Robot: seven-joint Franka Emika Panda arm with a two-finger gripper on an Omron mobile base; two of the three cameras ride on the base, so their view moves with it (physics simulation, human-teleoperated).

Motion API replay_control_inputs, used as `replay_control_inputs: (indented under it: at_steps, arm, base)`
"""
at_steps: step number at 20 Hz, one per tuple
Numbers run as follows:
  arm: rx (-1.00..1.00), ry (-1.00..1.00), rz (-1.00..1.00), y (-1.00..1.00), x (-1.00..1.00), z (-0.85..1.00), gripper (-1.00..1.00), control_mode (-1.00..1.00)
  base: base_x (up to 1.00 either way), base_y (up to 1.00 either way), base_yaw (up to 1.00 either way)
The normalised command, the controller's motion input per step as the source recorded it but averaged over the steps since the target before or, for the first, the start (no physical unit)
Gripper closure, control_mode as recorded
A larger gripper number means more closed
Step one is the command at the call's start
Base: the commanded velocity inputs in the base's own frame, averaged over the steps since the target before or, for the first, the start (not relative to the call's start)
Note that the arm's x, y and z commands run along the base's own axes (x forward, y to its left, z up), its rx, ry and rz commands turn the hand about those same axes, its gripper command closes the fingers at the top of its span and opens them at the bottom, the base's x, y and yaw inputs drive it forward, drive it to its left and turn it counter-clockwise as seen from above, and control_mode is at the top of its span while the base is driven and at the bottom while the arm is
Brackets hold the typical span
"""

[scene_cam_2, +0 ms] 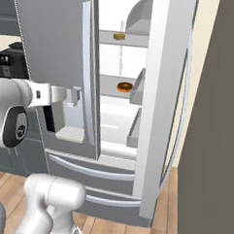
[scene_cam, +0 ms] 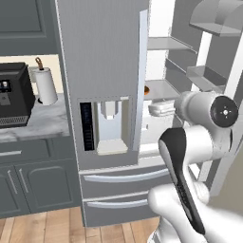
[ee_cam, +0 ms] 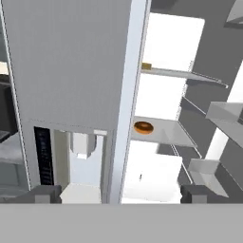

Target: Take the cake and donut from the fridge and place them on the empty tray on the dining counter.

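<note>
Well ahead of pincer point(ee_cam: 121, 192): donut point(ee_cam: 143, 127), seemingly shelved.

Flat, even rendered light all round, and the brightest patch is the fridge point(scene_cam_2: 59, 48) interior, white almost to washing out behind the shelves. Soft shading darkens the open door's inner bins, with no hard cast shadows and no glare on the steel. Edges look slightly soft and pixelated throughout, and nothing looks out of focus

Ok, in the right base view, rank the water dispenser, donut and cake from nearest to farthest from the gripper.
1. Water dispenser, in the closed left door, just below the gripper.
2. Donut, on the middle shelf, to its right.
3. Cake, on the upper shelf, highest and deepest.
</note>
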Motion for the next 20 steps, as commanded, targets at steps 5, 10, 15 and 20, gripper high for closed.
replay_control_inputs:
  at_steps: [5, 10, 15, 20]
  arm:
    - [0.03, 0.02, -0.03, 0.00, 0.80, 0.20, -1.00, -1.00]
    - [0.11, 0.20, 0.00, -0.08, 0.72, 0.17, -1.00, -1.00]
    - [0.13, 0.18, 0.00, 0.00, 0.65, -0.02, -1.00, -1.00]
    - [0.11, 0.06, 0.00, 0.00, 0.55, -0.15, -1.00, -1.00]
  base:
    - [0.00, 0.00, 0.00]
    - [0.00, 0.00, 0.00]
    - [0.00, 0.00, 0.00]
    - [0.00, 0.00, 0.00]
